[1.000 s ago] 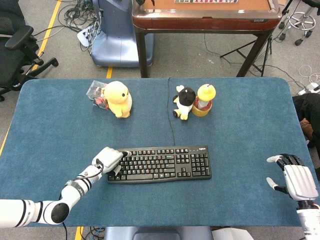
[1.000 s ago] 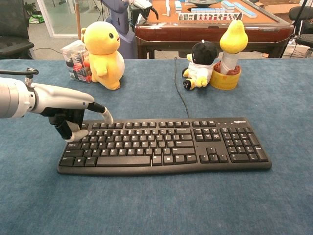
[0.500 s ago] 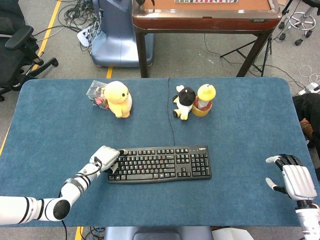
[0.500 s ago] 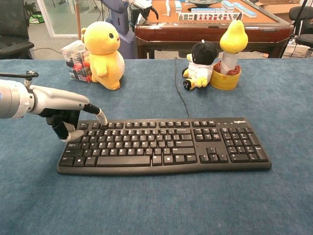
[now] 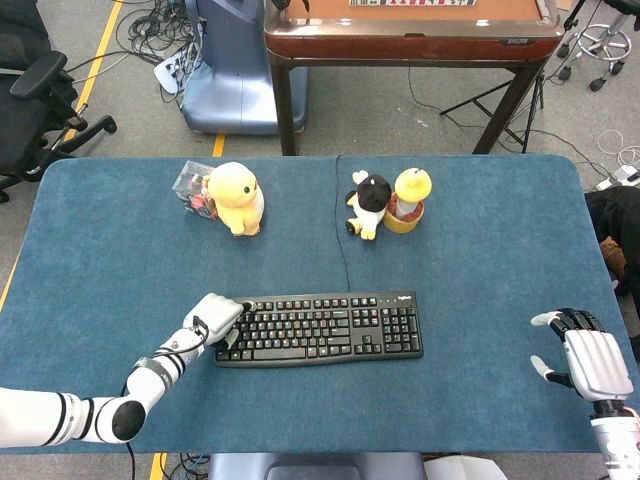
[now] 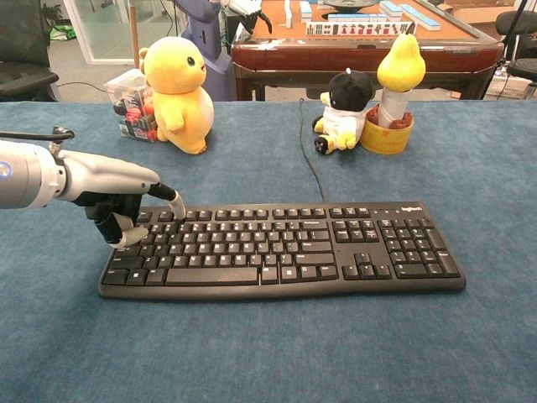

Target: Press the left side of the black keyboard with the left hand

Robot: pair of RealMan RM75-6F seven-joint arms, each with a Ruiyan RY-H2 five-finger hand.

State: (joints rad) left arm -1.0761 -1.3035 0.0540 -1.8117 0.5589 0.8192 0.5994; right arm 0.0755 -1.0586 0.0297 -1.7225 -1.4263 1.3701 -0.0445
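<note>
The black keyboard (image 5: 320,327) lies on the blue table, near its front middle; the chest view shows the same keyboard (image 6: 285,248) up close. My left hand (image 5: 212,318) rests over its left end. In the chest view the left hand (image 6: 117,197) has its fingers curled under, and one outstretched fingertip (image 6: 177,206) touches the top-left keys. A curled finger lies on the keys at the left edge. My right hand (image 5: 590,360) hovers at the table's right front edge with fingers apart, holding nothing. The chest view does not show it.
A yellow plush duck (image 5: 238,197) stands beside a clear box of small items (image 5: 192,187) at the back left. A black-and-white plush (image 5: 369,203) and a yellow pear-topped cup (image 5: 408,198) stand at the back middle. The keyboard cable (image 5: 340,230) runs to the far edge.
My left hand has shifted slightly left and lower along the keyboard's top-left corner. The right hand has hardly moved.
</note>
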